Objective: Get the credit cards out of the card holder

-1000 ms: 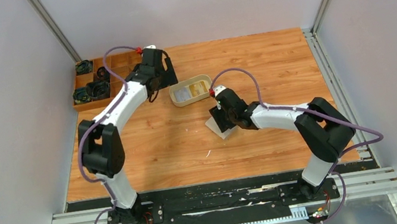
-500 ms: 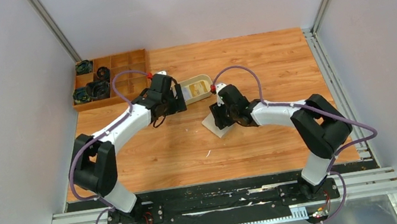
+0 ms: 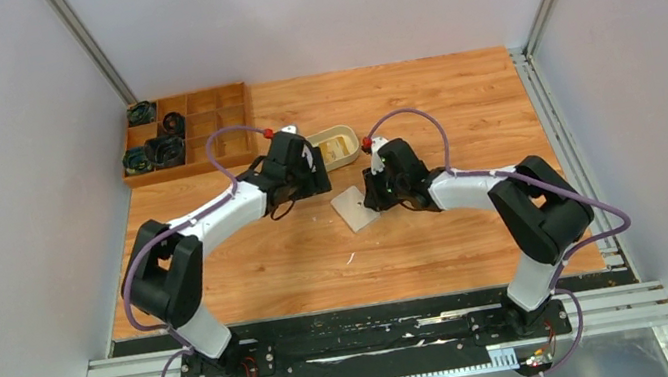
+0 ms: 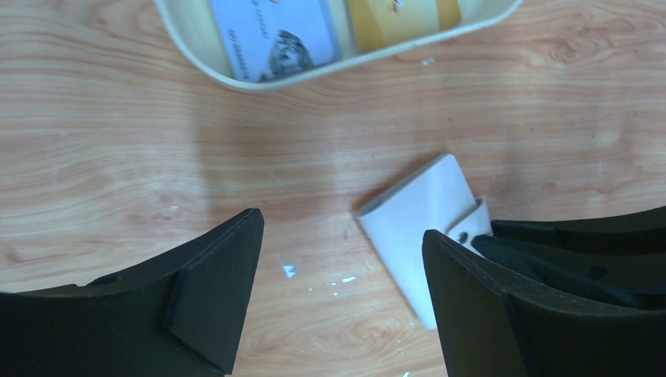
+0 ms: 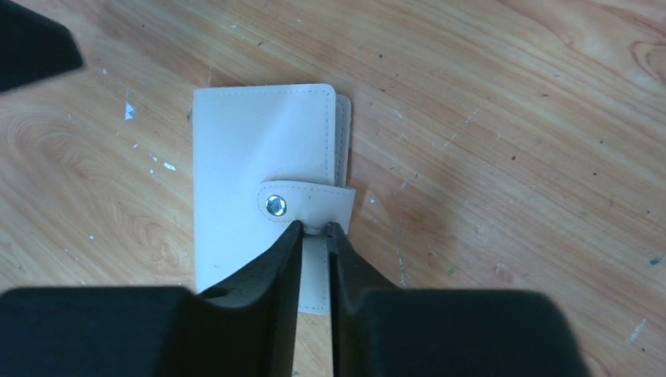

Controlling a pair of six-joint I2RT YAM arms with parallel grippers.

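- The card holder (image 5: 263, 149) lies flat on the wooden surface (image 3: 438, 101), folded shut with its tab snapped down.
- In the top view we see the card holder between the two arms, just in front of an oval tray (image 3: 317, 140) and apart from it.
- The right gripper (image 5: 314, 228) comes down onto the card holder. Its fingers (image 5: 279, 259) are drawn almost together and pinch the lower edge of the snap tab, beside the metal stud.
- The left gripper (image 4: 342, 236) hangs above the surface with its fingers (image 4: 216, 290) spread wide and holding nothing. From its wrist view the card holder sits toward the right finger, which covers one corner.
- That finger does not touch the card holder.
- The credit cards (image 4: 275, 31) lie side by side in the oval tray, a pale one with a small printed picture and a yellow one.
- At the far left corner of the surface stands a wooden organizer (image 3: 189, 130), with dark items in several of its compartments.
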